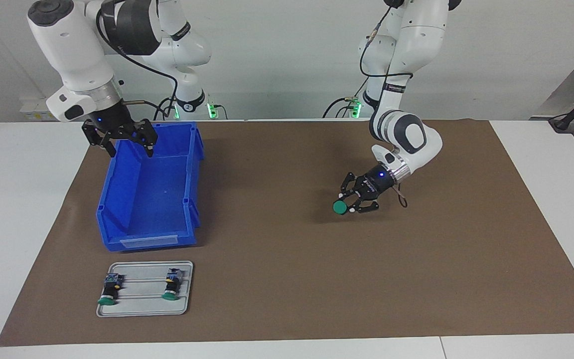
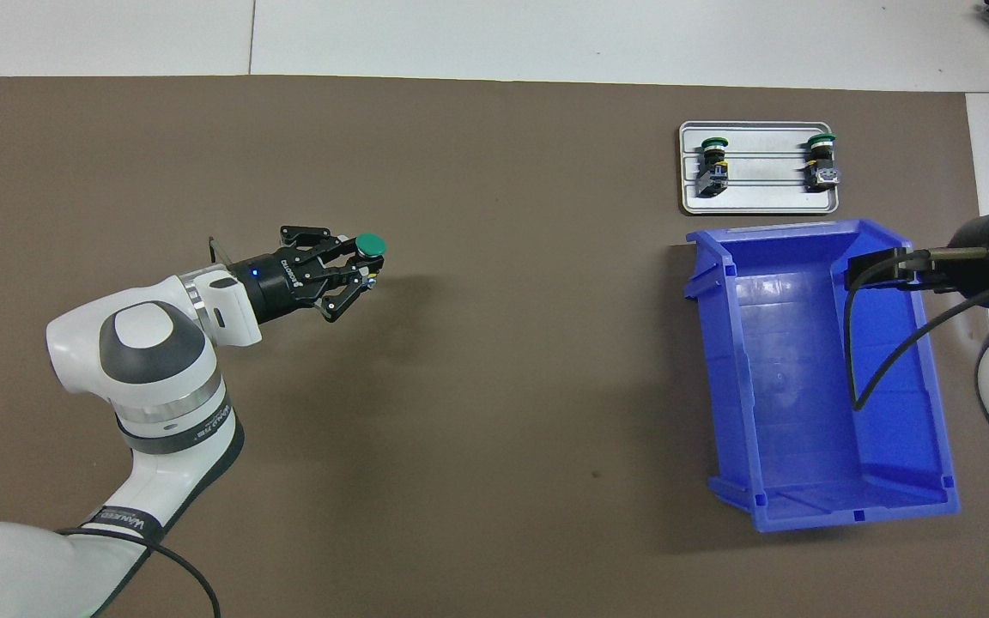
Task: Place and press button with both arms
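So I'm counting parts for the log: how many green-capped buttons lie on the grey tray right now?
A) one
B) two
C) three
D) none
B: two buttons lie on the grey tray, while a third button is gripped in the left gripper over the brown mat.

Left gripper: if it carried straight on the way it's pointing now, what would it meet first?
The left gripper, shut on the button, points low toward the right arm's end. Bare brown mat lies ahead; it would likely touch that first. The blue bin sits further along, though depth is unclear.
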`<state>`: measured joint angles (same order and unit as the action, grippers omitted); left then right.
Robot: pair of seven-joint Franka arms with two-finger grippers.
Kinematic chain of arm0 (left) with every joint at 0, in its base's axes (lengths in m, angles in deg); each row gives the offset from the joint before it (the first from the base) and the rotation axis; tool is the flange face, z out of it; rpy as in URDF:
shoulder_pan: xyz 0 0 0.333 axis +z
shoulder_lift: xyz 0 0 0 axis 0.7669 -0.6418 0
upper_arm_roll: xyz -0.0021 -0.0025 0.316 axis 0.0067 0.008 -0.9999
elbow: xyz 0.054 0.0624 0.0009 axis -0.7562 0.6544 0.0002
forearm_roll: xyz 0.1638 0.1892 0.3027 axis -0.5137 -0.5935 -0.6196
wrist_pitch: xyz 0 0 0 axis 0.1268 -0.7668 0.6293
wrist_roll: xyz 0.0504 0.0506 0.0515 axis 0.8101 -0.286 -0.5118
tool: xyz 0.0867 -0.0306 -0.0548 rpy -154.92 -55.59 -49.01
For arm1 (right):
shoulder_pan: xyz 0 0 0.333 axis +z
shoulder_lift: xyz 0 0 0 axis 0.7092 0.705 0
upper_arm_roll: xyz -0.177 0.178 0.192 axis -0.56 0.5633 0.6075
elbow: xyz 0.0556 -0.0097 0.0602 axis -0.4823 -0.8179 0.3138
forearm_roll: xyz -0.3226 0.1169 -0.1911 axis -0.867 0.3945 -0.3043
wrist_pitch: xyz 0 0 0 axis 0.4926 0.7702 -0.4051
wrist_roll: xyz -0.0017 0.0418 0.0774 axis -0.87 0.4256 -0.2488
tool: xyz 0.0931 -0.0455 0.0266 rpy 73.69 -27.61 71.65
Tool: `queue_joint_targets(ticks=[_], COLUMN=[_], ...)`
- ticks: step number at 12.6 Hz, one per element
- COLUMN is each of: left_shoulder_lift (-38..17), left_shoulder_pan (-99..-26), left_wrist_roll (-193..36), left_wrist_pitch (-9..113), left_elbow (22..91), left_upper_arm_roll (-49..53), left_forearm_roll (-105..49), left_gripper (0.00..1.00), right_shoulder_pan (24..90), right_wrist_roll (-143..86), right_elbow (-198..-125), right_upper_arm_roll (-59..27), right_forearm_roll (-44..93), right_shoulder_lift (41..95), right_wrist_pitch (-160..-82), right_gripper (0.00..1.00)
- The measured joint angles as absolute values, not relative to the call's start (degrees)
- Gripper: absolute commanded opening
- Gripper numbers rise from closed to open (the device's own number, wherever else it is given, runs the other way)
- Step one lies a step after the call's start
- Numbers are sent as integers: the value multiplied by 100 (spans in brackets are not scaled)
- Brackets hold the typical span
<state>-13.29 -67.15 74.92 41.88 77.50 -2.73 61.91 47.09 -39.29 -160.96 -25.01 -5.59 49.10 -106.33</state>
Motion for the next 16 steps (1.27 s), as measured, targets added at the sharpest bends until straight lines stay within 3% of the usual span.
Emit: queue_joint_targets(ticks=[8,16], left_shoulder_lift=[-1424,-1257], left_shoulder_pan=[-7309,-7307], left_wrist_roll=[9373,9449], left_wrist_pitch=[3932,3321], left_elbow=[8333,8899], left_upper_arm_roll=[-258,-364], left_forearm_roll=[7962,8152], left_gripper=[0,0], right_shoulder_pan=[4709,4709], right_wrist_roll=[-3929,-3929], right_elbow=[-16096,-16096], right_upper_arm_roll=[-2501,-2501], right_forearm_roll=[-559,-559], right_shoulder_lift=[4910,4910], right_wrist_pitch=[-10633,-10633], right_gripper=[99,99])
